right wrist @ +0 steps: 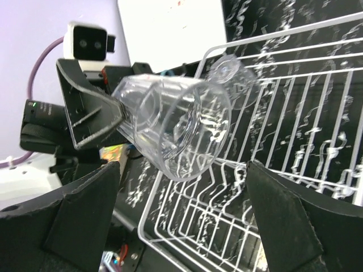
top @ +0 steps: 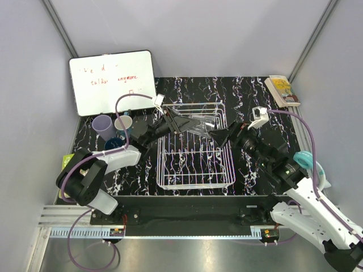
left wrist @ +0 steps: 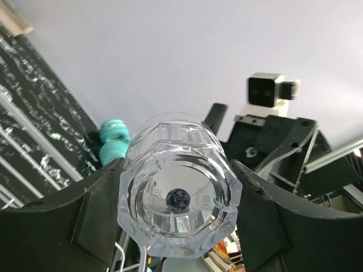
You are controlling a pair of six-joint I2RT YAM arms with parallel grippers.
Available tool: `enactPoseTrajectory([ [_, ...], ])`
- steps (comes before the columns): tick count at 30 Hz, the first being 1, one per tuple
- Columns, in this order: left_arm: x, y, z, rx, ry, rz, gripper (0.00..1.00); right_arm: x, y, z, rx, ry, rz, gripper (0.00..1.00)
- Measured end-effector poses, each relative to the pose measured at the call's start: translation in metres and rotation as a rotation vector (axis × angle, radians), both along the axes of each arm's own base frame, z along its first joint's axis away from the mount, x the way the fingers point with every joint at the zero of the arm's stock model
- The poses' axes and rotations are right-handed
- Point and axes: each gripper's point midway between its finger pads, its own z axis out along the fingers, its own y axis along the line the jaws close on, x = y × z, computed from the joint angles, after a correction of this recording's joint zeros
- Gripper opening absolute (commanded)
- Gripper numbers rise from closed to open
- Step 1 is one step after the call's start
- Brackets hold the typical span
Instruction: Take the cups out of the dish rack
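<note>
Glass [right wrist: 170,130] clamped sideways in left gripper [top: 177,123], held above rack [top: 195,181]; right gripper [top: 220,136] gaped wide, facing it. Handover step, probably; next called for right gripper closing on glass, left letting go.

Left end effector [left wrist: 178,195] gripping, right end effector [right wrist: 181,192] spread wide
</note>
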Motion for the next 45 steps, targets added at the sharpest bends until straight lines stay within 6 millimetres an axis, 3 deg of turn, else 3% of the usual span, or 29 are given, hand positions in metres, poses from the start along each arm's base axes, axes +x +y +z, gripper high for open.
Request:
enactPoseTrajectory([
  [6, -0.007, -0.003, 0.006, -0.017, -0.023, -0.016, 0.00, -0.004, 0.016, -0.003, 0.051, 0.020, 0.074, 0.88],
  [14, -0.016, -0.008, 0.007, -0.004, -0.031, -0.034, 0.00, 0.005, 0.033, -0.006, 0.072, 0.028, 0.117, 0.76],
  [17, -0.019, -0.008, 0.011, -0.004, -0.041, -0.033, 0.00, 0.009, 0.042, -0.005, 0.090, 0.026, 0.142, 0.57],
  [20, -0.017, -0.009, 0.007, 0.006, -0.026, -0.027, 0.00, 0.010, 0.051, -0.002, 0.111, 0.017, 0.178, 0.32],
  [21, -0.016, -0.009, 0.006, 0.010, -0.022, -0.021, 0.00, 0.010, 0.053, -0.001, 0.115, 0.015, 0.186, 0.15],
  [23, -0.015, -0.008, 0.009, -0.005, -0.013, -0.016, 0.00, 0.008, 0.056, 0.003, 0.153, 0.025, 0.201, 0.00],
  [27, -0.022, -0.006, 0.025, -0.058, -0.009, -0.035, 0.02, -0.001, 0.061, 0.026, 0.230, -0.014, 0.251, 0.00],
  [28, -0.024, -0.006, 0.027, -0.062, -0.011, -0.040, 0.08, -0.004, 0.061, 0.028, 0.236, -0.020, 0.259, 0.00],
  [29, -0.025, -0.007, 0.028, -0.062, -0.012, -0.043, 0.37, -0.005, 0.060, 0.030, 0.239, -0.025, 0.261, 0.00],
  [30, -0.026, -0.008, 0.029, -0.059, -0.013, -0.046, 0.57, -0.007, 0.058, 0.031, 0.241, -0.029, 0.261, 0.00],
  [33, -0.027, -0.013, 0.030, -0.034, -0.014, -0.061, 0.99, -0.012, 0.052, 0.031, 0.243, -0.033, 0.248, 0.00],
  [36, -0.021, -0.017, 0.024, 0.048, -0.034, -0.042, 0.99, -0.017, 0.042, 0.025, 0.197, -0.039, 0.221, 0.00],
  [39, -0.002, -0.012, 0.017, 0.136, -0.034, 0.020, 0.99, -0.016, 0.027, 0.009, 0.126, -0.008, 0.155, 0.00],
  [45, 0.039, 0.017, 0.004, 0.324, 0.036, 0.251, 0.99, 0.005, -0.009, -0.024, -0.055, 0.115, -0.072, 0.00],
])
